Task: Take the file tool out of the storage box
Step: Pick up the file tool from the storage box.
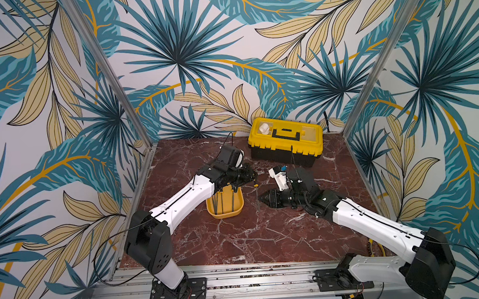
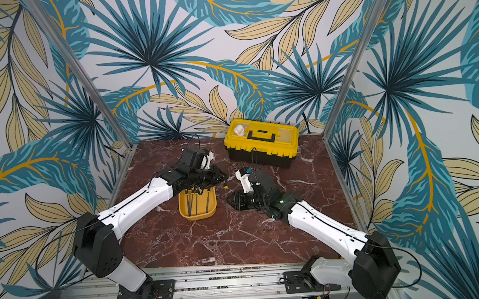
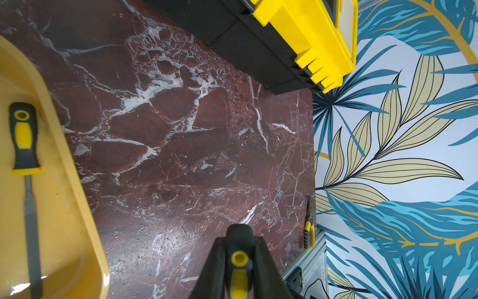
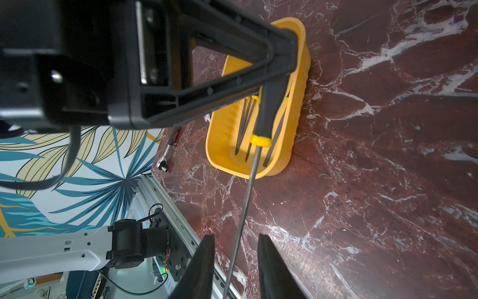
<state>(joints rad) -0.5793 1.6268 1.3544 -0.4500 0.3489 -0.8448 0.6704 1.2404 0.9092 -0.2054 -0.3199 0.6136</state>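
The storage box (image 1: 225, 214) (image 2: 198, 214) is a shallow orange-yellow tub on the marble. Several files (image 4: 245, 121) lie inside it, one with a black and yellow handle (image 3: 24, 139). My left gripper (image 1: 253, 178) (image 3: 239, 240) is shut on the black and yellow handle of the file tool (image 3: 239, 260) (image 4: 269, 111). It holds the tool clear of the tub, just to its right. The thin grey shaft (image 1: 258, 203) (image 4: 245, 202) runs between the fingers of my right gripper (image 1: 261, 199) (image 4: 236, 239). That gripper is open, with a gap on each side of the shaft.
A black toolbox with a yellow lid (image 1: 285, 141) (image 2: 261, 143) (image 3: 284, 38) stands at the back, a white piece (image 1: 264, 128) on its lid. Yellow-handled pliers (image 3: 309, 233) lie by a table edge. A ratchet wrench (image 4: 165, 155) lies near the left rail.
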